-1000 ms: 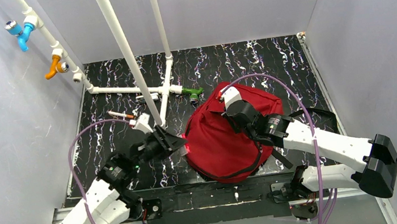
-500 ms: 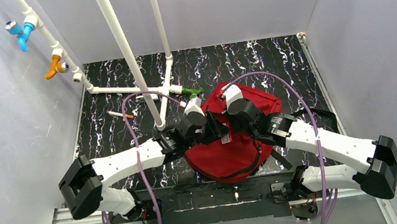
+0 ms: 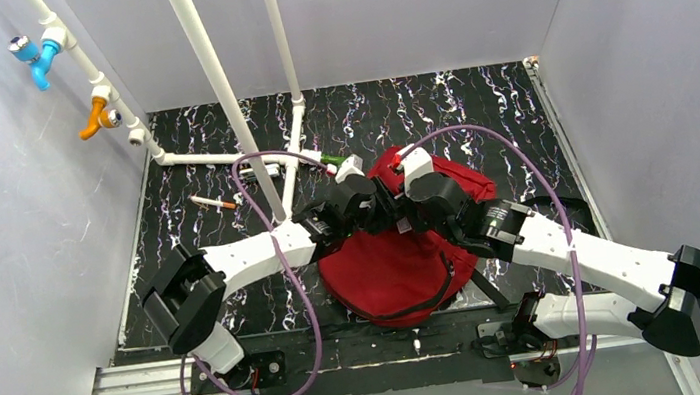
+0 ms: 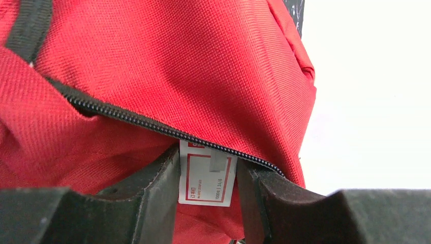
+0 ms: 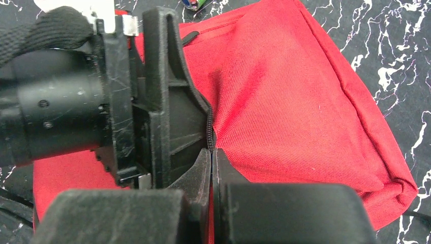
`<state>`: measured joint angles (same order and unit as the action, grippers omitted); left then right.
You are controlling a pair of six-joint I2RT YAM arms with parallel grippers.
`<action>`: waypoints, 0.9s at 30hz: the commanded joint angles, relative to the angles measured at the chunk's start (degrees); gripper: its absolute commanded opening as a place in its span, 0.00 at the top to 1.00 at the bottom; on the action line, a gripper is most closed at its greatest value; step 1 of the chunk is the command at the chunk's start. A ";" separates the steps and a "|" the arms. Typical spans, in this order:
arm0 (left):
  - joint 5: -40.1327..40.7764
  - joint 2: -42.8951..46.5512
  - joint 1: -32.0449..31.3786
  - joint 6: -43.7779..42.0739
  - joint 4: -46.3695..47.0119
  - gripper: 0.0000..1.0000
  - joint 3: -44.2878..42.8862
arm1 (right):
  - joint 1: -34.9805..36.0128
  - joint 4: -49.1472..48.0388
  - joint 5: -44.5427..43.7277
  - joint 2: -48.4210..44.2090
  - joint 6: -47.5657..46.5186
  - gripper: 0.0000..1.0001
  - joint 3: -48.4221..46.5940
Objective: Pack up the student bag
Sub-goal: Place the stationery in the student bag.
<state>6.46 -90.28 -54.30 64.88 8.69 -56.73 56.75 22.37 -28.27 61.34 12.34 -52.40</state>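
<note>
The student bag point(image 3: 385, 269) is a dark-red backpack lying at the table's middle front. My right gripper point(image 3: 410, 212) is shut on its black zipper edge point(image 5: 209, 124), pinching the fabric point(image 5: 295, 101) between closed fingers, as the right wrist view point(image 5: 211, 158) shows. My left gripper point(image 3: 390, 211) meets it from the left, shut on a small white box with a red border point(image 4: 207, 175). The box's top end is tucked under the zipper line point(image 4: 152, 124) of the bag point(image 4: 167, 61). The bag's inside is hidden.
A white pipe frame point(image 3: 224, 92) rises from the table's back left, with blue point(image 3: 35, 57) and orange point(image 3: 97, 115) fittings on the left wall. A pen point(image 3: 214, 203) and a green object point(image 3: 331, 159) lie near the pipes. Grey walls enclose three sides.
My left arm has swung from left of the bag across to its top opening, carrying the box to the zipper. The right gripper has kept its hold on the bag's edge.
</note>
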 commanded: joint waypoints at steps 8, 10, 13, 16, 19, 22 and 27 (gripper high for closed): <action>-0.27 -6.68 2.50 2.66 3.75 0.64 -9.18 | 0.55 -4.45 1.19 -2.21 1.43 0.99 -0.98; 0.43 -7.72 2.63 3.45 4.19 0.60 -10.32 | 0.55 -4.49 1.16 -2.20 1.61 0.99 -0.88; 0.17 -8.97 2.88 5.43 5.55 0.59 -11.36 | 0.55 -4.44 0.95 -2.10 1.83 0.99 -0.63; 0.40 -8.05 3.22 9.25 6.13 0.59 -10.03 | 0.55 -4.30 -0.18 -3.11 1.25 0.99 -1.12; 0.11 -6.00 3.83 12.47 9.34 0.59 -6.66 | 0.55 -4.30 -1.33 -3.86 0.06 0.99 -0.82; -0.79 -4.77 4.47 16.78 12.98 0.59 -3.42 | 0.55 -3.80 -1.53 -2.96 -0.01 0.99 -0.69; -2.37 -5.34 5.00 24.83 23.97 0.57 -0.05 | 0.55 -3.30 -0.40 -2.68 0.79 0.99 -0.04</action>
<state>1.83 -97.86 -51.86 79.33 19.68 -58.26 55.99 20.84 -32.82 59.61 11.81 -52.34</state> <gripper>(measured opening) 0.416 0.032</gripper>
